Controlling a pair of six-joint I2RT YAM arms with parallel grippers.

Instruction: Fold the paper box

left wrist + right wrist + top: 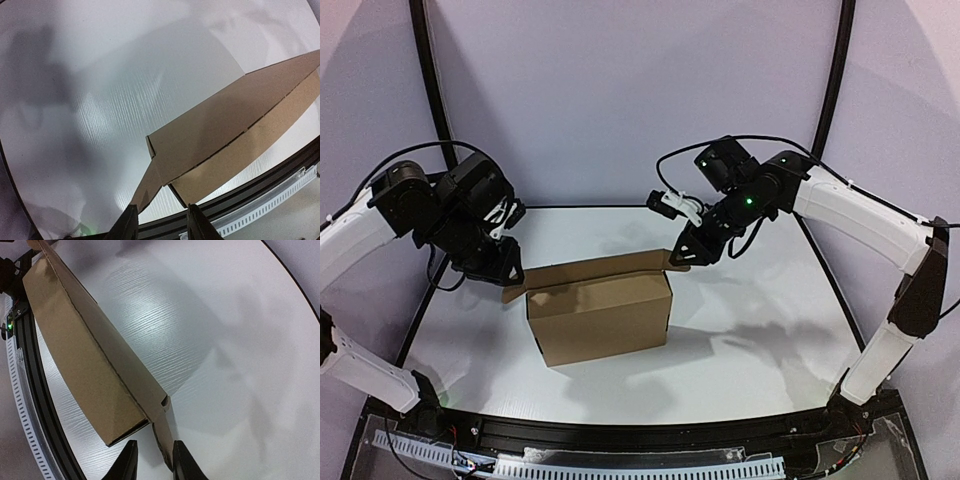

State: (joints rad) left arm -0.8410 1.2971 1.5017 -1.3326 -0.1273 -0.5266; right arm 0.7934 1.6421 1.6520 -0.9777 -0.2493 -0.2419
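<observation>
Jaws narrow on both arms, each straddling one end flap: left flap, right flap; firm pinch: cannot tell; placed to fold ends onto paper box, mid-desk.

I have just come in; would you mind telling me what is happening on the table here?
Two robot arms are working on a brown paper box that stands on the white table, with a long flap raised along its far side. The left gripper has its fingers on either side of the left end flap, and the right gripper straddles the right end flap. Both pairs of jaws show a gap around the cardboard, so neither flap looks clamped yet.
</observation>
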